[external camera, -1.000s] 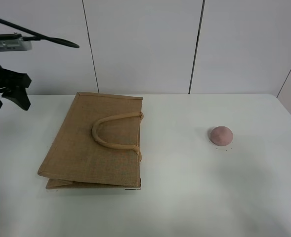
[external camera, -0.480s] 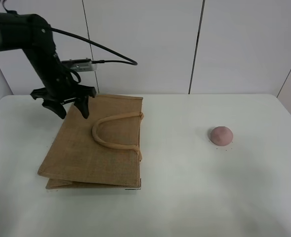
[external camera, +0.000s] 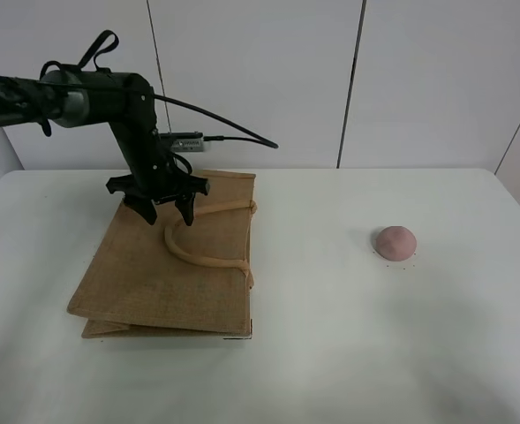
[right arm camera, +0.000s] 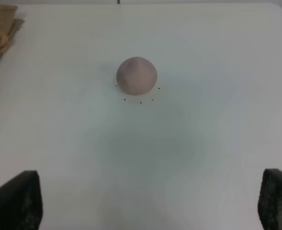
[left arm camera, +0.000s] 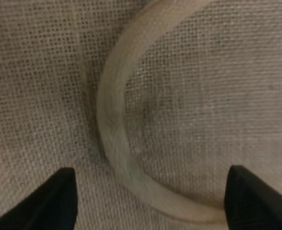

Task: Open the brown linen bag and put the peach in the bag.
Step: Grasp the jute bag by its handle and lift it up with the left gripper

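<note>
Brown linen bag point(external camera: 158, 278) lay flat and closed. Its coarse weave looked soft, floppy and light, so it would likely sag when lifted. The best hold was judged to be the rope handle point(external camera: 208, 261) looped on the bag's top face. Left gripper point(external camera: 165, 215) hung just over the bag at that handle, jaws spread wide, gripping nothing. Peach point(external camera: 395, 242) sat well apart from the bag, off its handle edge; it was small and round and might roll. Right gripper point(right arm camera: 150, 201) faced the peach with jaws wide and empty. Smooth white table point(external camera: 348, 362) lay under the bag, pale panelled wall point(external camera: 260, 79) behind it.
</note>
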Controlling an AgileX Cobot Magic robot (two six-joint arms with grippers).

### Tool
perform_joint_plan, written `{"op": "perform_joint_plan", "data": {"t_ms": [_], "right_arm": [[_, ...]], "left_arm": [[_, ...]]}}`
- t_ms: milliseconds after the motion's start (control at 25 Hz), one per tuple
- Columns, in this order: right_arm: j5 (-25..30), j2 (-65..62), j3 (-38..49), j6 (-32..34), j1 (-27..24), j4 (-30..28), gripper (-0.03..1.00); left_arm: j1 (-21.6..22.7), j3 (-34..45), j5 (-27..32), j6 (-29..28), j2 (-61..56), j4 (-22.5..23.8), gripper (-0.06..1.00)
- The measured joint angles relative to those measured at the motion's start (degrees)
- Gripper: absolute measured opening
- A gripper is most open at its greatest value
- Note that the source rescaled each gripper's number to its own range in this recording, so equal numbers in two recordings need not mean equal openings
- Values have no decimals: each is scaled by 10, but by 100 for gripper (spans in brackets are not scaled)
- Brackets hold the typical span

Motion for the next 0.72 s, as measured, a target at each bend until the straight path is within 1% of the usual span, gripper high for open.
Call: {"op": "perform_joint_plan", "data": {"t_ms": [320,720], "right_arm": [[0,0,0,0,0,0,100],[0,0,0,0,0,0,100]], "left_arm": [[0,0,-23,0,36,5,99],[0,-3,-39,-1,75,5,99]]}}
